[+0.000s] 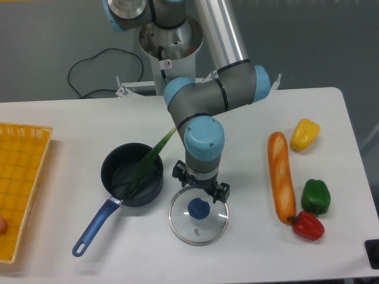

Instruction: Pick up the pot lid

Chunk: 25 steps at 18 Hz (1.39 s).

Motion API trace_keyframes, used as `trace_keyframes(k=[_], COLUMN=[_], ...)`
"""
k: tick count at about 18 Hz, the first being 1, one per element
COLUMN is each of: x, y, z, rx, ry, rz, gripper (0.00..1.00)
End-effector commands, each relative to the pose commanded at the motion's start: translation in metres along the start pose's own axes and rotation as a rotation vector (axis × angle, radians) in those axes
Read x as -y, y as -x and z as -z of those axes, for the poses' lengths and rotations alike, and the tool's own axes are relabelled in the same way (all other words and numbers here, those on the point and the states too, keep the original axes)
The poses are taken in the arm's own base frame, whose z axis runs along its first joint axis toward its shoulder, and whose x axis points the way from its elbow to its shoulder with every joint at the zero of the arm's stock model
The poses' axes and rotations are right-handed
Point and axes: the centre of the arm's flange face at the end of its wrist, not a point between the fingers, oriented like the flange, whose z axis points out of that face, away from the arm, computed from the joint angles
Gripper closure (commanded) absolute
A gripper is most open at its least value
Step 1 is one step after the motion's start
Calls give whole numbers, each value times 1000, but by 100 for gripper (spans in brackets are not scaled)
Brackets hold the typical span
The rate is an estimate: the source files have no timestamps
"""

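"In the fixed camera's view, where's the lid (210, 226)?"

"Flat on the white table (148, 251): a clear glass disc with a thin rim and a smooth, rounded blue knob (199, 208). A tiny bright spot sits at six o'clock from the knob."

"And the claw?"

"The gripper (201, 182) is open, its fingertips parted, just off the knob at twelve o'clock. I can't tell whether they touch the glass."

"Make the lid our dial centre. What's around it?"

"At ten, near but apart, a round black pan (111, 171), its blue handle (98, 226) pointing to seven. A long green stalk (145, 165), paler at its upper end, slants out of the pan towards one."

"Over at two?"

"A long orange baguette (282, 180), and farther out a glossy yellow pepper (305, 135). Around three, a lobed green pepper (316, 196) beside a shiny red one (308, 226)."

"Nine?"

"A yellow crate (22, 177) with straight edges. Up at eleven, a thin black cord (95, 92) curls loosely."
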Motion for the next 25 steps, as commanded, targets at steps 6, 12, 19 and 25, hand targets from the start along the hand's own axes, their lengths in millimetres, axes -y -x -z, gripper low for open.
trace_keyframes(k=[6,12,19,25], x=[6,9,11,13], y=[9,12,12,11], z=[-9,-20,-26,-31], rx=[-1,-10,-10,-13], ry=[-1,7,7,9], rz=[3,2,11,31], gripper=[0,0,0,0])
